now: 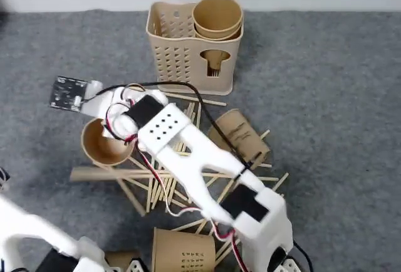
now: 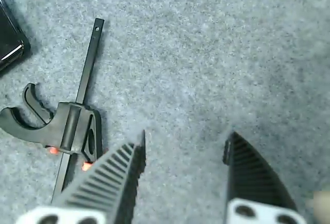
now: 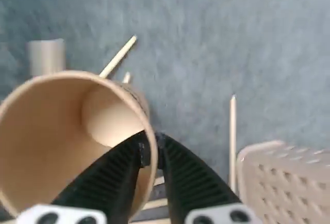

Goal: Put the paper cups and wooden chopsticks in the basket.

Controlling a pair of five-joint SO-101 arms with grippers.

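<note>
My right gripper (image 3: 153, 149) is shut on the rim of a brown paper cup (image 3: 56, 126), one finger inside and one outside. From above, that cup (image 1: 103, 146) sits left of the chopstick pile (image 1: 156, 184), mouth upward, with the right gripper (image 1: 119, 125) at its rim. The beige slotted basket (image 1: 188, 59) stands at the back with two stacked cups (image 1: 217, 16) in it. Another cup (image 1: 241, 135) lies on its side on the chopsticks, and a third (image 1: 182, 250) lies near the arm bases. My left gripper (image 2: 183, 152) is open over bare grey carpet.
A black bar clamp (image 2: 67, 126) lies on the carpet beside the left gripper, with a dark object (image 2: 7, 43) farther off. The basket's corner (image 3: 289, 182) and a loose chopstick (image 3: 233, 136) lie close to the held cup. Grey carpet stretches right of the pile.
</note>
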